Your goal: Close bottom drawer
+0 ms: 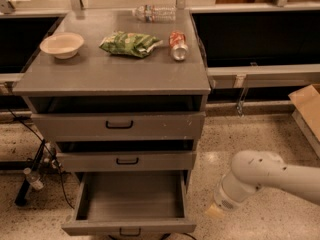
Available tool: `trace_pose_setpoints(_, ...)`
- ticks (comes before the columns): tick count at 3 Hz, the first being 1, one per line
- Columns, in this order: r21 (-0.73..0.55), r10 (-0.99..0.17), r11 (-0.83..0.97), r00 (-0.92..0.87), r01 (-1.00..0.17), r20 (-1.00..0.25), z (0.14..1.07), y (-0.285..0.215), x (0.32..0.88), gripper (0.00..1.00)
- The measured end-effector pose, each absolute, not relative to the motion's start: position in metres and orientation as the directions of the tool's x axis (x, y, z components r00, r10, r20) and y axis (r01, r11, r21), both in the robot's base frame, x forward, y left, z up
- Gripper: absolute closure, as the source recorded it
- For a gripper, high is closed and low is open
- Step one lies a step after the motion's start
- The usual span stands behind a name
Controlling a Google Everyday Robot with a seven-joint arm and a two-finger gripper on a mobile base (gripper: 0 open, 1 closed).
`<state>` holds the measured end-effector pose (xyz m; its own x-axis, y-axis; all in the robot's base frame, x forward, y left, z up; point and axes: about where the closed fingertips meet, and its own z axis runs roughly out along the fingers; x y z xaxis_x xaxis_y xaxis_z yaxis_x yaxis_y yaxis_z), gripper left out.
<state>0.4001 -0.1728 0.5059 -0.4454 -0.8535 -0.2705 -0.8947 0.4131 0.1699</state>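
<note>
Jaws on the robot's pale gripper (pixel 215 212) give nothing away from where I stand: I cannot tell whether they are parted or closed. That gripper hangs low over the speckled stone floor (pixel 250 134), just right of the plain grey bottom drawer (pixel 131 198) and apart from it, at the end of a white arm (pixel 270 176) that reaches in from the right. The bottom drawer stands pulled well out of the grey three-drawer bench (pixel 110 74), with its small black bar handle (pixel 130 231) facing me. On the bench top lie a cream round bowl (pixel 62 44), a green crinkled snack bag (pixel 131 43), a red can (pixel 177 45) on its side and a clear plastic bottle (pixel 155 12).
</note>
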Motion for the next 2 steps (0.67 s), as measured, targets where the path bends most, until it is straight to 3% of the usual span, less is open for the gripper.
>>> trace_pose_setpoints(1, 0.178, -0.848, 0.444, -0.476, -0.878, -0.233, 0.4362, -0.1661, 0.3876, 1.0)
trace_pose_setpoints(2, 0.179, -0.849, 0.443, -0.475, -0.879, -0.233, 0.4376, -0.1664, 0.3872, 1.0)
